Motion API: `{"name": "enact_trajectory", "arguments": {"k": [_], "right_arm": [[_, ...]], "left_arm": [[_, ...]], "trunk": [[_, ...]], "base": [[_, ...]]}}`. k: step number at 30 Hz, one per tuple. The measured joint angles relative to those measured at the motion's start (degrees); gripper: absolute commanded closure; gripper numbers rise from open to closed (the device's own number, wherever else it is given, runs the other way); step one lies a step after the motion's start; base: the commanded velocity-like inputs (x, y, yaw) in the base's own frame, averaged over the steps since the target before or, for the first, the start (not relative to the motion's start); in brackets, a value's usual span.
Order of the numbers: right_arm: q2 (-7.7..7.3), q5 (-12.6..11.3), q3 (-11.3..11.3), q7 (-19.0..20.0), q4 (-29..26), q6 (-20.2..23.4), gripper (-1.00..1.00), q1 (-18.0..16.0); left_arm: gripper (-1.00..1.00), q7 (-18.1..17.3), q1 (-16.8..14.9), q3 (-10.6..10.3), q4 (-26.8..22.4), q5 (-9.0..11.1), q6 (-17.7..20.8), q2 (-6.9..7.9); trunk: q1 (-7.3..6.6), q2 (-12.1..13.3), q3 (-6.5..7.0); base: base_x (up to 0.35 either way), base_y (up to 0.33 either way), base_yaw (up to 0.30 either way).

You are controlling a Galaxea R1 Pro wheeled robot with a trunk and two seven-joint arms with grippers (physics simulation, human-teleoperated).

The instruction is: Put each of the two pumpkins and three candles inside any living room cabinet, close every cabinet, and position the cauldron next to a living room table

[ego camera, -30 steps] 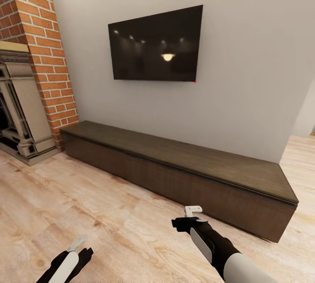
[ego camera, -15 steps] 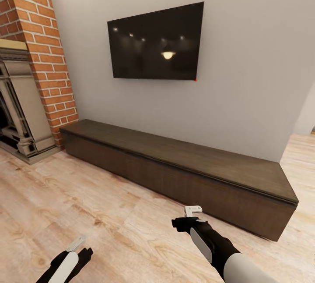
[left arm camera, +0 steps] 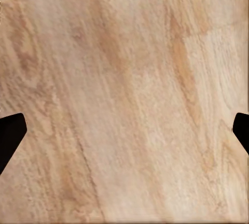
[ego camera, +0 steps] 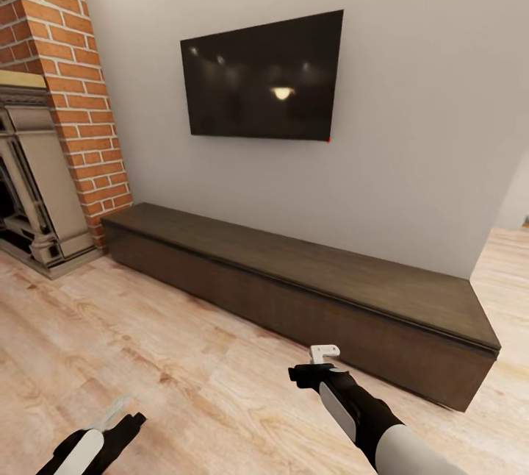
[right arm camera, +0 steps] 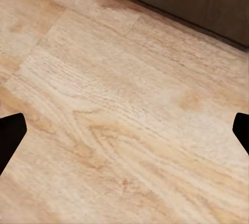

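The cabinet (ego camera: 308, 291) is a long low dark-brown unit along the grey wall, and its flat fronts sit flush and shut. My right gripper (ego camera: 324, 351) hovers over the wood floor a short way in front of the cabinet's right half. It is open and holds nothing, and its dark fingertips (right arm camera: 10, 135) stand far apart over bare planks, with the cabinet's base (right arm camera: 207, 5) just beyond. My left gripper (ego camera: 117, 410) hangs low at the near left, open and empty above the floor (left arm camera: 124, 104). The pumpkins, candles, cauldron and table are out of view.
A black TV (ego camera: 263, 78) hangs on the wall above the cabinet. A brick chimney (ego camera: 66, 78) with a grey fireplace surround (ego camera: 37, 188) stands at the left. Light wood floor (ego camera: 184, 357) stretches between me and the cabinet, and past its right end (ego camera: 507, 269).
My left arm has dropped lower and to the left in the head view. The picture has shifted slightly down, so the camera moved. The right arm holds its place.
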Motion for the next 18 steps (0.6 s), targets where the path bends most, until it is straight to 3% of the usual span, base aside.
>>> {"name": "enact_trajectory", "arguments": {"k": [18], "right_arm": [[0.17,0.03,0.05,-0.32,0.07,0.20,-1.00,0.00]], "left_arm": [[-1.00,-1.05,-0.04,0.01,0.70,0.30,0.04,0.37]], "trunk": [[-3.95,7.22,2.85]], "base": [[0.000,0.000,0.258]]}}
